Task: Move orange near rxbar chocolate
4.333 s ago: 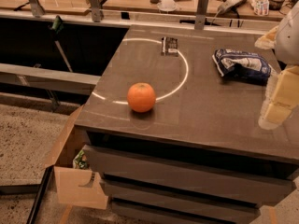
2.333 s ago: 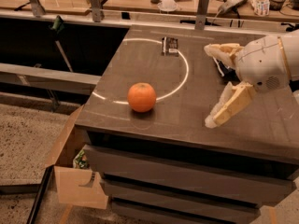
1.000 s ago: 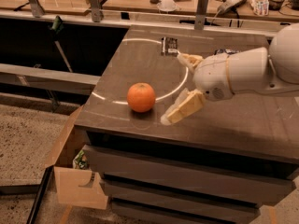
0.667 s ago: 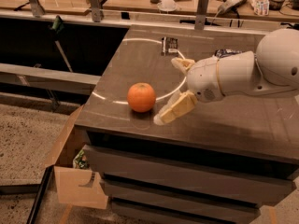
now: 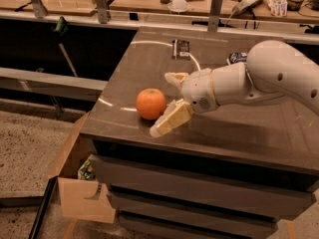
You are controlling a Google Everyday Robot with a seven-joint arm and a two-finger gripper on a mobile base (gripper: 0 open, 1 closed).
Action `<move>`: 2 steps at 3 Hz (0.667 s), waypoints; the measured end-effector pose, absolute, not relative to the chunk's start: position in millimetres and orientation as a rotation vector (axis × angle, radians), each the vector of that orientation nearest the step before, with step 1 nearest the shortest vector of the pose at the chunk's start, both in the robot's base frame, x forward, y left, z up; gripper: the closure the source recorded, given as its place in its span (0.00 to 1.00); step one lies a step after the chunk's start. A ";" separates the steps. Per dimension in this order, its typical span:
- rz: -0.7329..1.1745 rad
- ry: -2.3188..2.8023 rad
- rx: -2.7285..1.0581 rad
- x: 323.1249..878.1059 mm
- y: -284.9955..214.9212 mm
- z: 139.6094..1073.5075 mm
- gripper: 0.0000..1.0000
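Obs., camera view. All positions are given relative to the orange.

- Round, bright orange fruit (image 5: 150, 103) sits on the dark grey-brown tabletop (image 5: 259, 128), near its front left edge. Resting on the surface, not lifted.
- Gripper (image 5: 163, 103), two pale tan fingers on a white rounded arm (image 5: 269, 78), is immediately right of the orange. Fingers are spread wide apart, grasping nothing. One finger (image 5: 172, 119) angles down to the front right of the orange, its tip just below the fruit. The other finger (image 5: 175, 77) is behind and to the right of it. Cannot tell whether the lower finger touches the skin.
- Arm reaches in from the right, crossing above the tabletop.
- Small flat rectangular bar in a dark wrapper with pale markings (image 5: 181, 49) lies behind the orange and slightly right, well apart from it, toward the far edge.
- Blue and white snack bag (image 5: 236, 58): far right and behind the orange, mostly hidden by the arm.
- Thin white curved line (image 5: 117, 106) on the tabletop runs to the orange from its left.
- Open brown cardboard box (image 5: 79, 195) is on the floor, below and left of the orange.
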State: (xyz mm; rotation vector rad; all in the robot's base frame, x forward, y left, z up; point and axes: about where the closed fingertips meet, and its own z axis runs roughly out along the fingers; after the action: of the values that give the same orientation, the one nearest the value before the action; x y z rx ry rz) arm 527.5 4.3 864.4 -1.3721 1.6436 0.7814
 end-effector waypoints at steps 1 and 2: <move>0.827 1.633 -1.382 530.7 17.4 858.0 0.16; 0.841 1.628 -1.370 536.9 23.0 857.4 0.41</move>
State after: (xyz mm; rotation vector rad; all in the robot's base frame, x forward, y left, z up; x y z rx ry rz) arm 536.9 23.0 857.4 -1.3699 1.6277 0.8405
